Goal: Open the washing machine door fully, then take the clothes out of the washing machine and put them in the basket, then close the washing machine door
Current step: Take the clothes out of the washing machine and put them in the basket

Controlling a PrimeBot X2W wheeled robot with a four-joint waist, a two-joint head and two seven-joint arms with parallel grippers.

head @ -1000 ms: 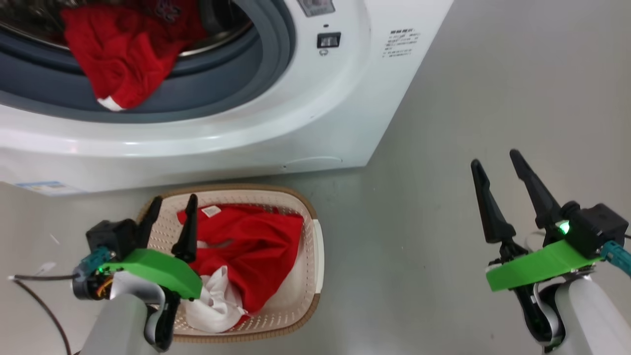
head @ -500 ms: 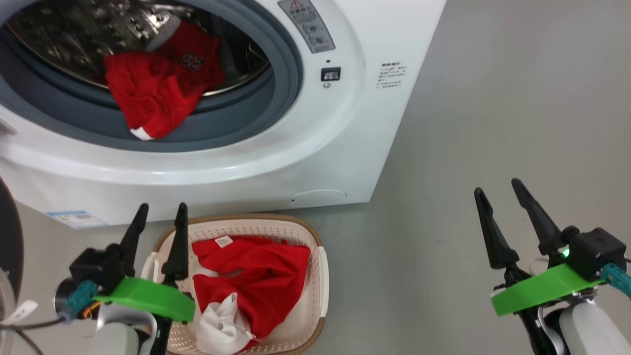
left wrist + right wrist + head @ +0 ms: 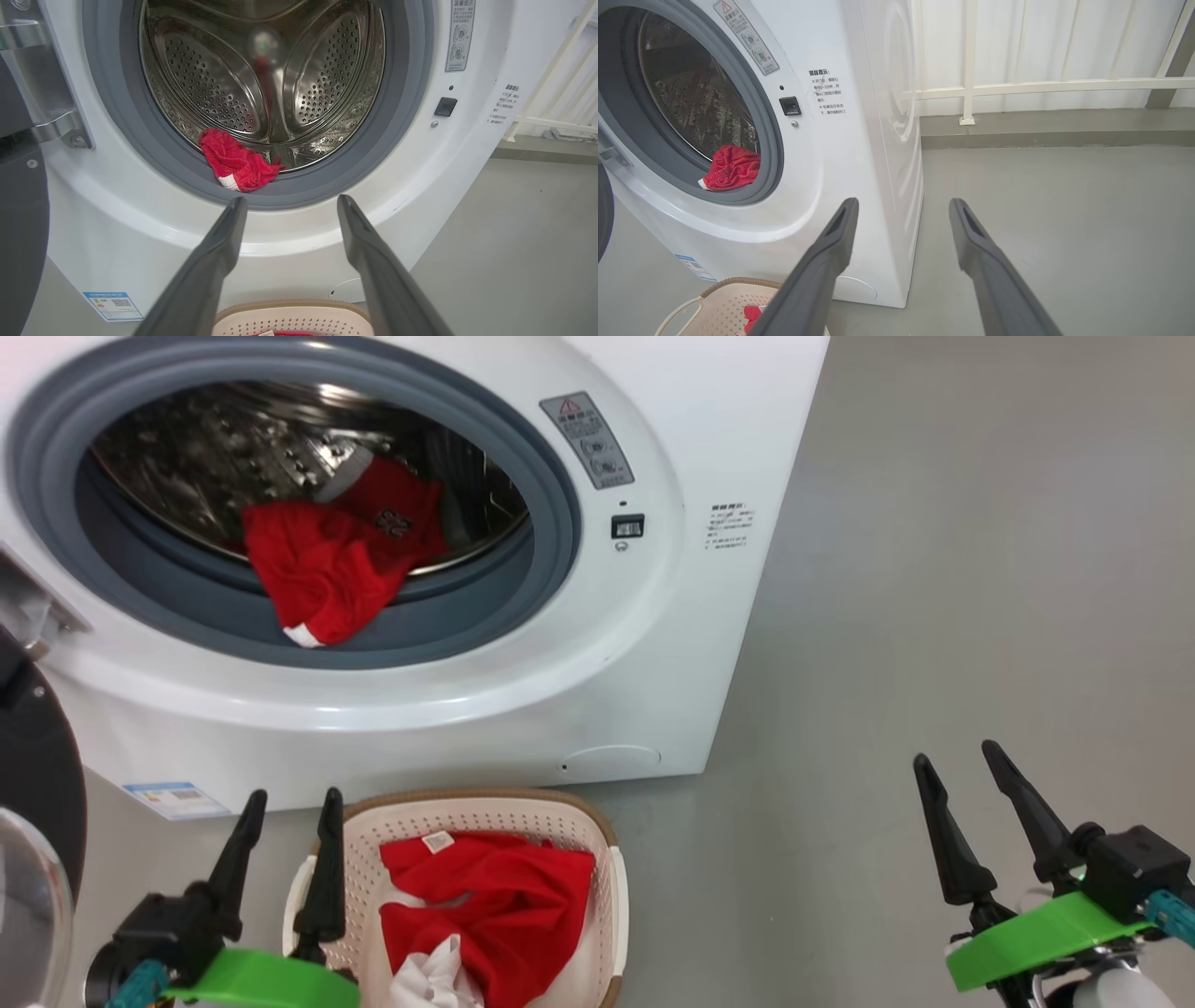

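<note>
Two lots of clothes: a red jersey droops over the grey seal at the mouth of the washing machine, and a red-and-white heap lies in the basket on the floor just before the machine. The washing machine door stands swung wide at the left. The left gripper hovers by the basket's left edge, jaws spread, empty. The right gripper hangs well off to the right over the floor, jaws likewise parted, holding nothing.
</note>
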